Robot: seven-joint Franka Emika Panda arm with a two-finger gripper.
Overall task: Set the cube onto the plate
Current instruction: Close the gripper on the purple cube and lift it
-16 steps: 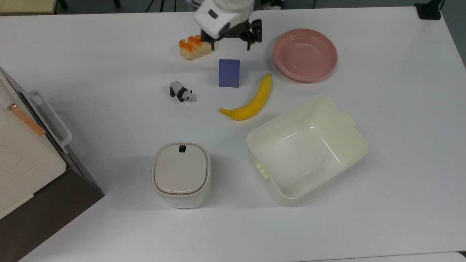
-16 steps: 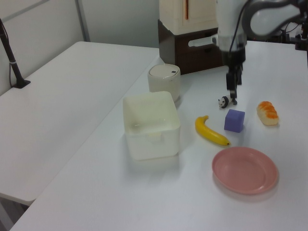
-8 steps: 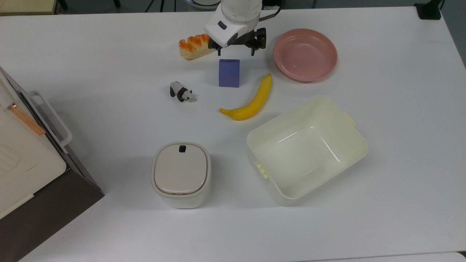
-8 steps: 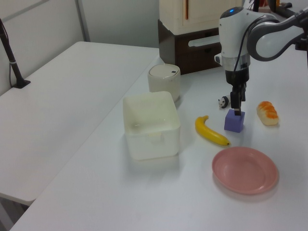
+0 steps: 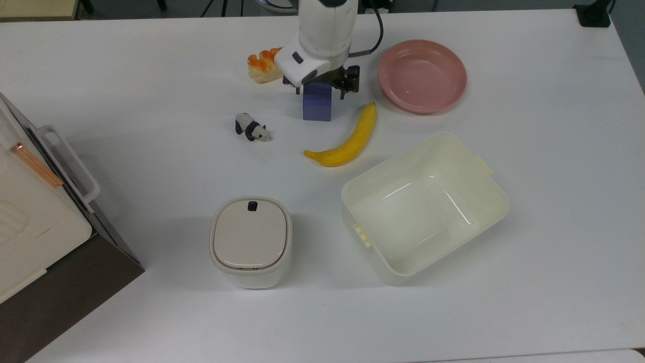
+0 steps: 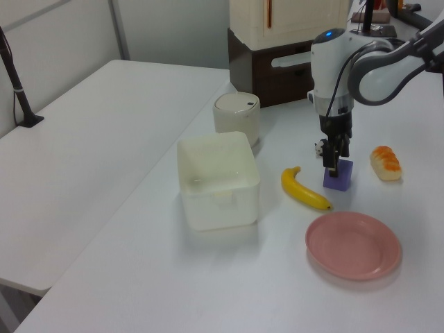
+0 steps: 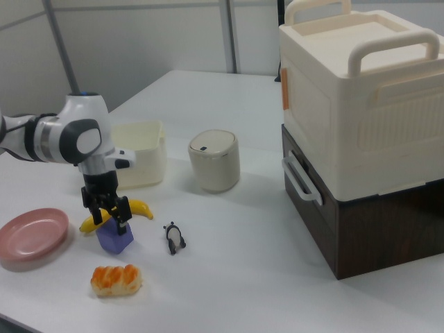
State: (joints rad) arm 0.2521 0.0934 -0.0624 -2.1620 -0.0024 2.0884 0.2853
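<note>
Small matte blue-purple cube (image 5: 317,107): standing on the white desk (image 5: 151,75), between the tool's spread fingers. Black two-finger tool (image 5: 321,89): open, lowered around the cube's top, no squeeze seen. Yellow banana (image 5: 348,140): just beside the cube. Round glossy pink plate (image 5: 422,75): apart, at the top view's right. Orange-glazed bread piece (image 5: 262,67) and small panda figurine (image 5: 251,127): near. No readable writing.

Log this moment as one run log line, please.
phase: grasp approach | gripper: open, fingers straddling the small blue-purple cube | cube: on white table, not lifted | round pink plate: empty
</note>
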